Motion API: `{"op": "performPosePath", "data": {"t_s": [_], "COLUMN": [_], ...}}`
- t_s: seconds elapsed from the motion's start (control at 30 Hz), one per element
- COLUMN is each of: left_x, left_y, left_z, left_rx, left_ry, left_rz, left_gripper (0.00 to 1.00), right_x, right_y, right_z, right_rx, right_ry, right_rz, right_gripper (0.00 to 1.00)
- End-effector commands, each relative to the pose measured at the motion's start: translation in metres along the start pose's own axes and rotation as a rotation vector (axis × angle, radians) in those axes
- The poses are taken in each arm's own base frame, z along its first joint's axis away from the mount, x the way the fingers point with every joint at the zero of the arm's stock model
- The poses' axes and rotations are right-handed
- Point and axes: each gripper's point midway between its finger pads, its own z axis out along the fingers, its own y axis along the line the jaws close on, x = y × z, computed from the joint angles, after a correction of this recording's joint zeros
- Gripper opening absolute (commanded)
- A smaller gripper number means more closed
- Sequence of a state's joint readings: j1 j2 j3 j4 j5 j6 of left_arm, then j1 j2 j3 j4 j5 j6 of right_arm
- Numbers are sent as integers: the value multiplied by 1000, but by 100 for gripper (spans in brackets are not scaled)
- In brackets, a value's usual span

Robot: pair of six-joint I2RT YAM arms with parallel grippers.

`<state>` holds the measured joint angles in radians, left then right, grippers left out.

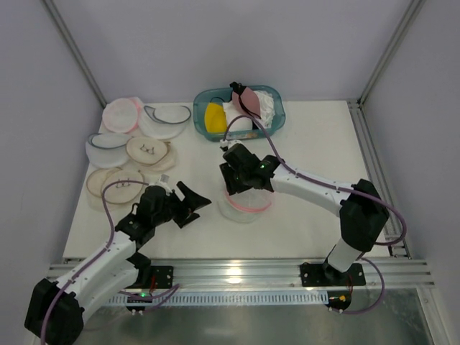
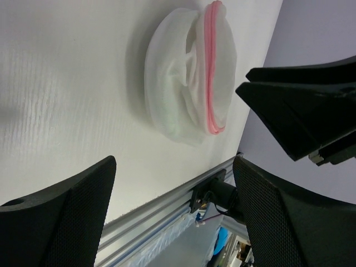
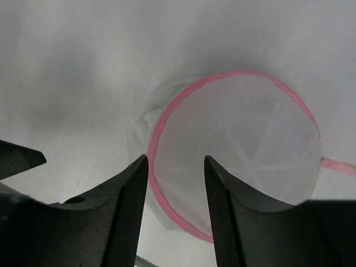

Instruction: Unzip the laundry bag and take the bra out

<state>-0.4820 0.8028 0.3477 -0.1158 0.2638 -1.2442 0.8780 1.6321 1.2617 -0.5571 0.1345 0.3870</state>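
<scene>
The laundry bag (image 1: 246, 206) lies on the white table, a round white mesh pouch with a pink zipper rim (image 3: 161, 122). My right gripper (image 1: 241, 188) hangs just over it, jaws apart, straddling the near left part of the rim (image 3: 176, 161); nothing is pinched between them. A pink strip (image 3: 340, 165) sticks out at the bag's right side. My left gripper (image 1: 195, 198) stands wide open to the left of the bag, pointing at it, with nothing in it (image 2: 175, 167). The bra shows only as a faint greenish-white padding (image 2: 169, 111) inside the mesh.
A teal basket (image 1: 277, 118) at the back holds a yellow bra (image 1: 214, 116) and a mauve bra (image 1: 248, 99). Several other round pouches (image 1: 136, 136) lie at the back left. A metal rail (image 1: 237, 272) runs along the table's near edge.
</scene>
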Motion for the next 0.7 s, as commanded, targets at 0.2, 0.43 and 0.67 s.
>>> {"op": "performPosePath", "data": {"t_s": [0.2, 0.43, 0.67], "left_x": [1, 2, 3], "left_y": [11, 12, 13], "left_z": [-8, -8, -7], "left_rx": [6, 11, 11], "left_ry": [-31, -28, -27], "left_rz": [3, 3, 0], "left_gripper": [86, 86, 86], "right_x": [-23, -10, -2], "right_y": [14, 12, 6], "right_z": [21, 37, 34], "right_rx": [6, 35, 46], "right_ry": [1, 57, 61], "right_rz": [-4, 7, 13], "right_gripper": [45, 33, 4]}}
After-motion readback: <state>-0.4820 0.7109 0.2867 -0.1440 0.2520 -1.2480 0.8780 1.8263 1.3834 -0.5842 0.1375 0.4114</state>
